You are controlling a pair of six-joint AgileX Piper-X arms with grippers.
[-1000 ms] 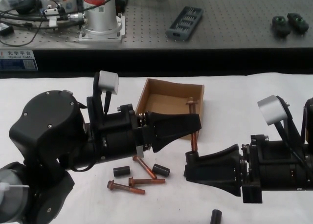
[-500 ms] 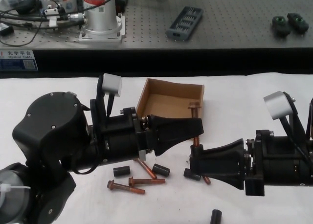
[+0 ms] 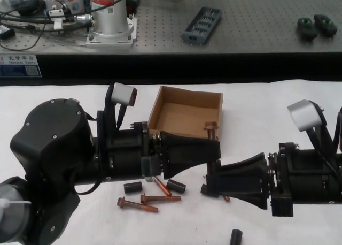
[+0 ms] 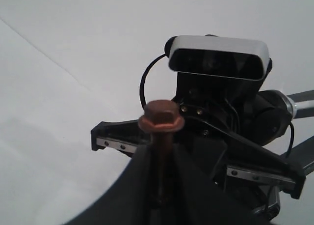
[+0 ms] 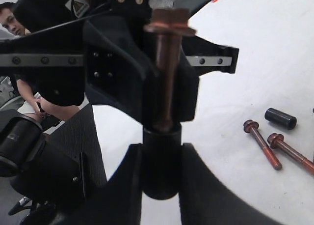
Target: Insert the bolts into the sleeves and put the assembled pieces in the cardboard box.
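The left gripper [image 3: 214, 148] is clamping a copper bolt [image 5: 167, 63] upright, its head on top, just in front of the cardboard box [image 3: 184, 96]. The right gripper [image 3: 212, 180], directly below, is squeezing a black sleeve [image 5: 161, 158], and the lower end of the bolt is meeting the sleeve's open top. Some loose bolts [image 3: 138, 204] and loose sleeves [image 3: 132, 188] are lying on the white cloth [image 3: 64, 92] beside the left arm.

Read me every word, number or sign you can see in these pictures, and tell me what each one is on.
Label on the front edge of the far bench: two lines of print, "光学平台" and, below it, "Optical Table".
Cardboard box, bolt, sleeve: no print visible.
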